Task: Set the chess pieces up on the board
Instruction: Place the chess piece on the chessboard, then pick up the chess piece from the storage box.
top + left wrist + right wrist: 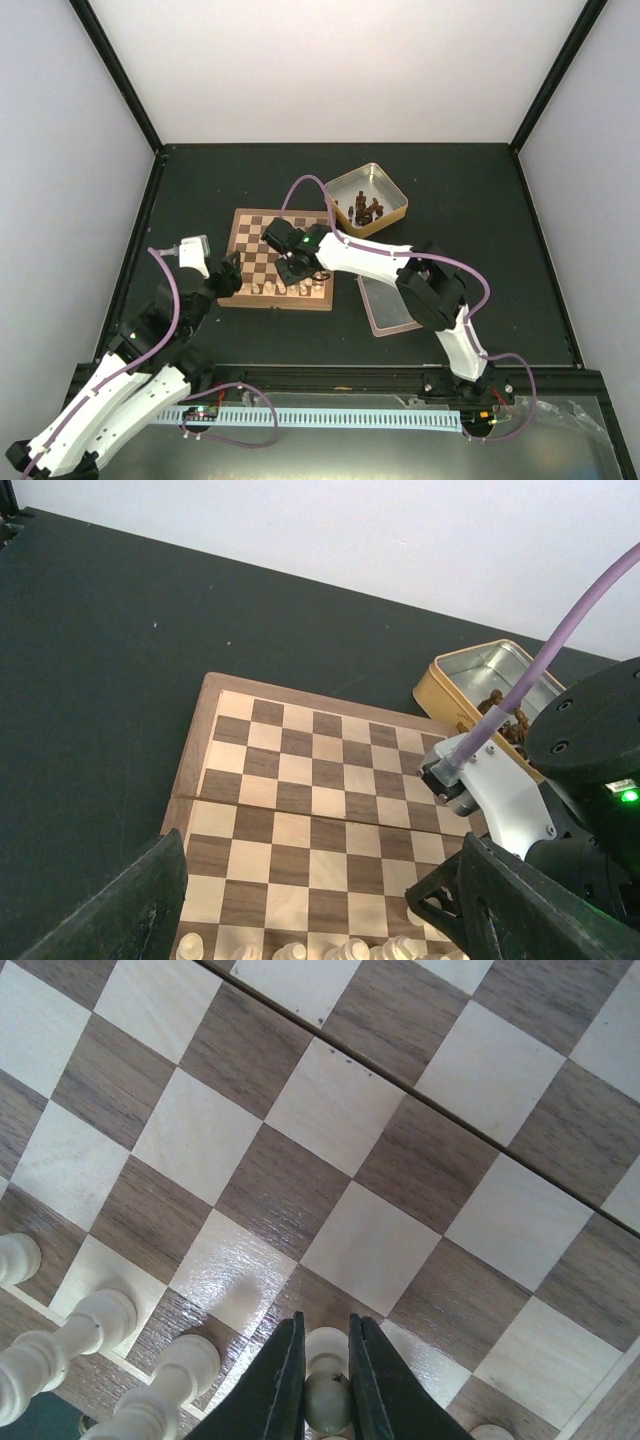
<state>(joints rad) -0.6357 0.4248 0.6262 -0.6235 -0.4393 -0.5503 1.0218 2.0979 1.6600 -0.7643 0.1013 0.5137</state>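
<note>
1. Chessboard of tan and dark brown wooden checks (330,1110), seen close
2. Right gripper (325,1332) is pinched narrow on one small pale cream wooden chess piece (327,1400), upright near the board's near edge
3. Other pale cream pieces (100,1322) stand in a row just beside it
4. Left gripper (322,860) gapes wide and empty by the board's near left corner
5. Piece looks light, rigid, smooth and tippy (narrow base); best pinched at the slim upper stem
</note>
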